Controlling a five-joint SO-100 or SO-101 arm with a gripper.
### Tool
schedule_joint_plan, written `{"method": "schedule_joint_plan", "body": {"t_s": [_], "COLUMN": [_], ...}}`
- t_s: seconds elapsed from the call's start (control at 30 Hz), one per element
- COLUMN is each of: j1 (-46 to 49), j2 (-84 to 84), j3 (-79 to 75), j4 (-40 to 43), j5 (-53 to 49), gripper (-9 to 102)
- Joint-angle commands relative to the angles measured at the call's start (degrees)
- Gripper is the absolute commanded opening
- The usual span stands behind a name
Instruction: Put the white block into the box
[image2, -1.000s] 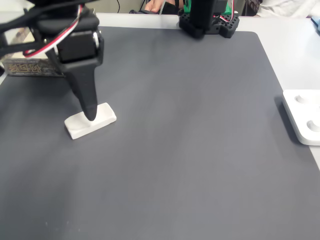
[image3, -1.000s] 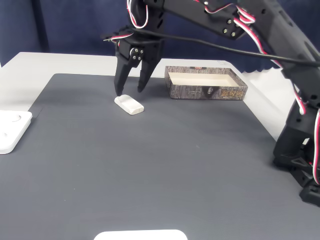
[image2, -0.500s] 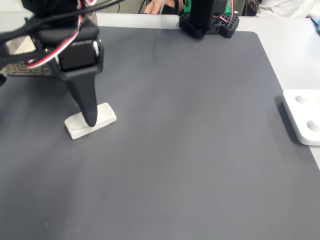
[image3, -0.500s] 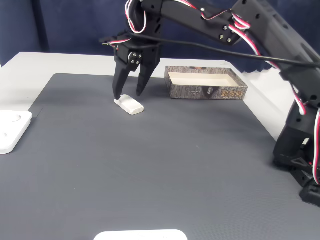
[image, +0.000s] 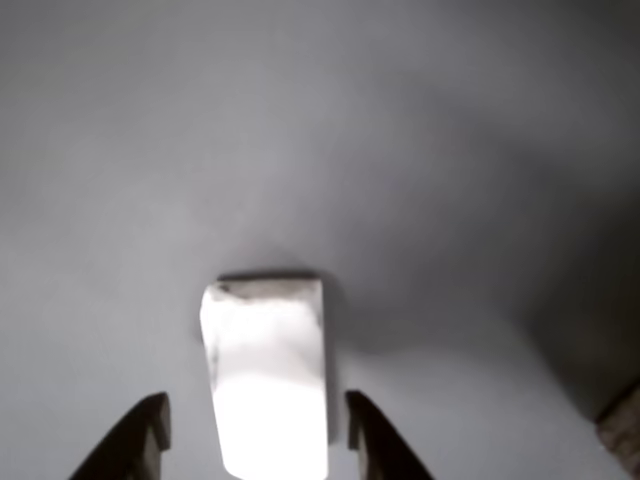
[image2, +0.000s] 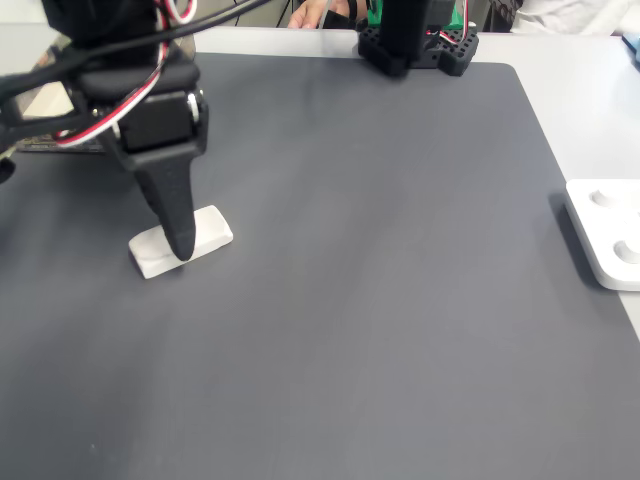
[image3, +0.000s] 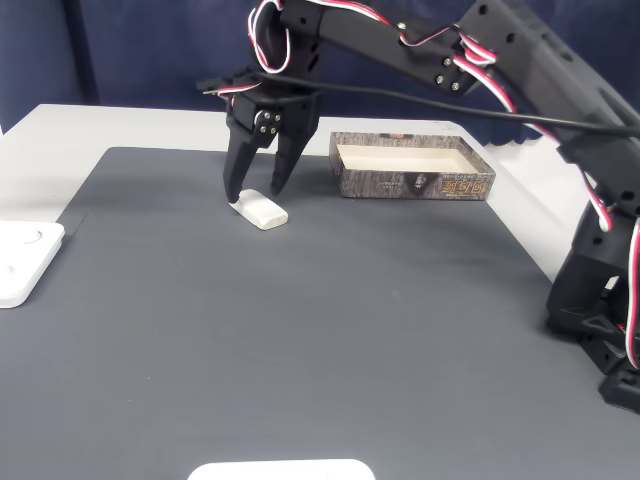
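Note:
The white block (image3: 260, 211) lies flat on the dark grey mat (image3: 300, 330), left of the box (image3: 415, 186), a shallow tray with pale inner walls and a printed outer wall. My gripper (image3: 253, 195) points down over the block's far end, open, one black fingertip (image3: 232, 197) at each side of it. In the other view the block (image: 265, 380) sits between the two fingertips (image: 150, 420) with a gap on both sides of my gripper (image: 255, 402). In a fixed view one finger (image2: 178, 235) of my gripper (image2: 182, 248) covers the middle of the block (image2: 212, 228).
A white plate with round knobs (image2: 606, 232) rests off the mat's edge, also visible as the plate (image3: 20, 258). The arm's base (image3: 600, 310) stands at the mat's right side. A white rounded object (image3: 280, 470) pokes in at the bottom edge.
The gripper has come down a little and shifted slightly, so its open fingers now sit lower around the block. The block has not moved.

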Motion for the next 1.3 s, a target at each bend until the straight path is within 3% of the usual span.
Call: {"method": "schedule_joint_plan", "body": {"t_s": [0.0, 0.53, 1.27], "j1": [0.00, -0.18, 0.18], "j2": [1.41, 0.79, 0.00], "j3": [-3.60, -3.60, -2.72], "j4": [-1.32, -1.32, -1.14], "j5": [-0.18, -5.54, -1.49], "gripper": [25, 26, 25]}}
